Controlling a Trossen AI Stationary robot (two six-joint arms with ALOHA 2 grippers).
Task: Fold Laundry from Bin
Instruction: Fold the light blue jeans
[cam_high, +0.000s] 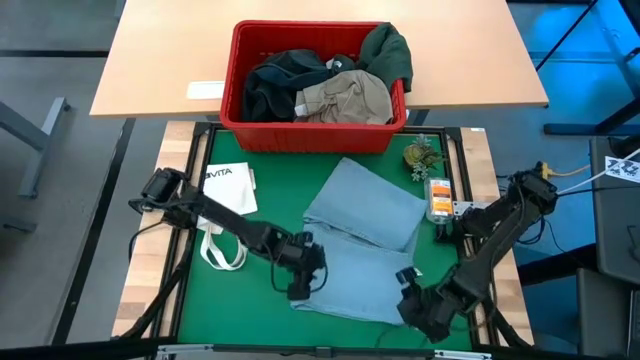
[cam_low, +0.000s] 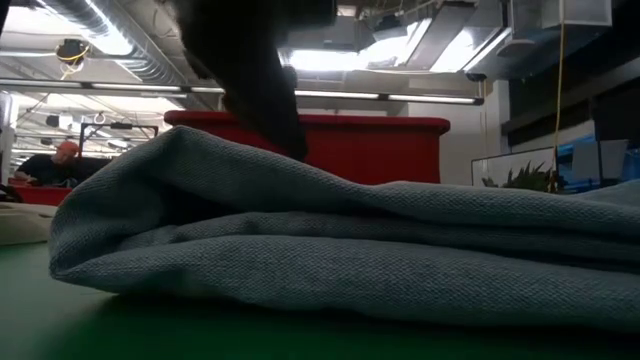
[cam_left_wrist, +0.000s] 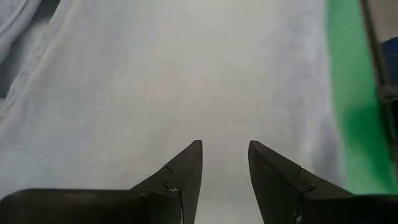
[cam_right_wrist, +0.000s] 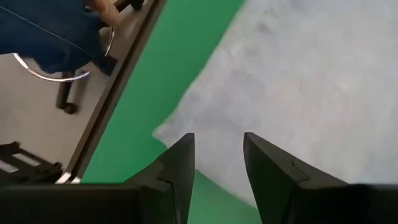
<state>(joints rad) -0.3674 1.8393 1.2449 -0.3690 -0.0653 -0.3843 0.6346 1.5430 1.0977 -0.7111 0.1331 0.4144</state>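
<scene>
Jeans (cam_high: 365, 235) lie folded on the green mat (cam_high: 270, 200), spread from mid-table toward the near edge. Left gripper (cam_high: 300, 285) sits at the jeans' near-left edge; in the left wrist view its fingers (cam_left_wrist: 180, 174) stand apart with a clear gap, denim directly ahead and beneath, nothing between them. Right gripper (cam_high: 415, 300) sits at the jeans' near-right corner; in the right wrist view its fingers (cam_right_wrist: 177, 165) are likewise spread, the cloth's corner just ahead of the tips, mat showing below and to one side. No cloth is pinched by either gripper.

Bin (cam_high: 240, 110) stands beyond both grippers, past the far edge of the mat, on the wooden table. It holds a dark green piece (cam_high: 390, 50), a black piece (cam_high: 270, 85) and a khaki piece (cam_high: 345, 95), the green one draped over the rim.

White tote (cam_high: 228, 195) lies on the mat, outboard of the left gripper, beside that arm. Small plant (cam_high: 422, 155) and an orange item (cam_high: 439, 197) sit beyond the right gripper, near the jeans' far-right edge.

In the low view the jeans fill the foreground as a thick fold, the bin behind.
</scene>
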